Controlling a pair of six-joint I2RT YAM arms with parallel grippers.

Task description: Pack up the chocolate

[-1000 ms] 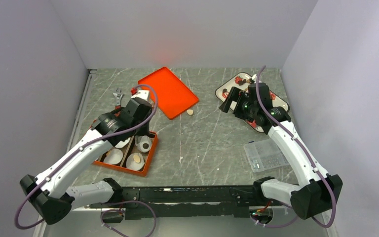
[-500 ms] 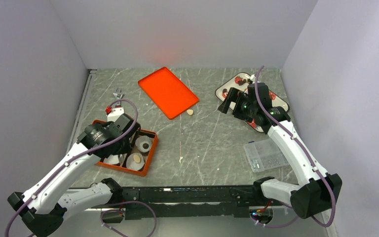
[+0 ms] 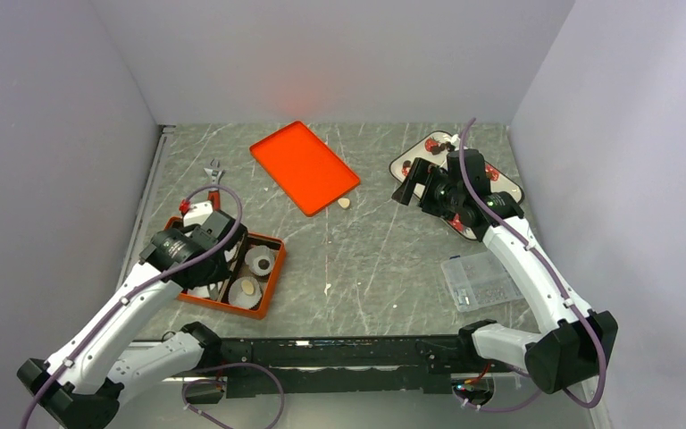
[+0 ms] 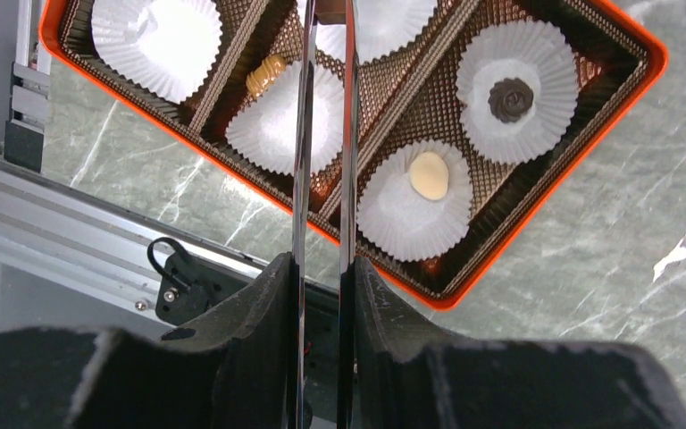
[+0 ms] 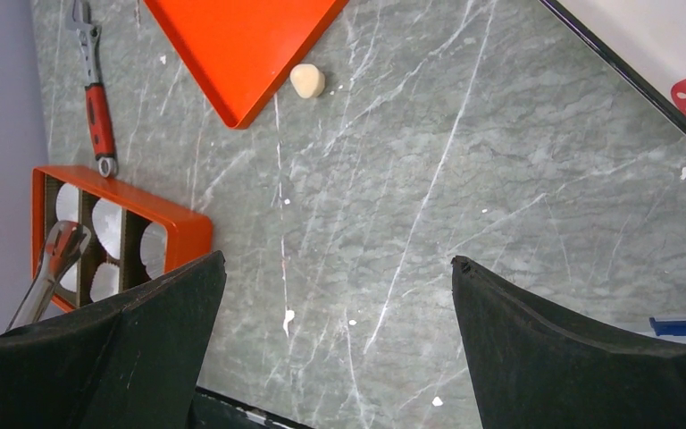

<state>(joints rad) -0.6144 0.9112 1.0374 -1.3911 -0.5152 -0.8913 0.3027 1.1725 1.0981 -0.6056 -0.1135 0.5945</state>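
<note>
My left gripper [image 4: 322,264] is shut on a pair of metal tongs [image 4: 325,134] and hangs over the orange box [image 4: 545,214] at the near left [image 3: 268,290]. The tongs' blades are close together; their tips run off the top edge. In the box's white cups lie a dark brown chocolate [image 4: 510,98] and a tan one [image 4: 429,175]. A caramel piece [image 4: 266,75] lies beside a cup. A loose tan piece [image 3: 344,203] lies on the table by the orange lid [image 3: 304,166]. My right gripper [image 5: 335,259] is open and empty above the table, at the white strawberry tray's [image 3: 506,186] left edge.
A red-handled wrench [image 3: 215,174] lies behind the box. A clear plastic case [image 3: 481,279] sits at the near right. Grey walls close the table on three sides. The arms' black rail [image 3: 339,353] runs along the near edge.
My left arm has pulled back from beside the orange lid toward the near left and now sits over the box. The right arm has barely moved.
</note>
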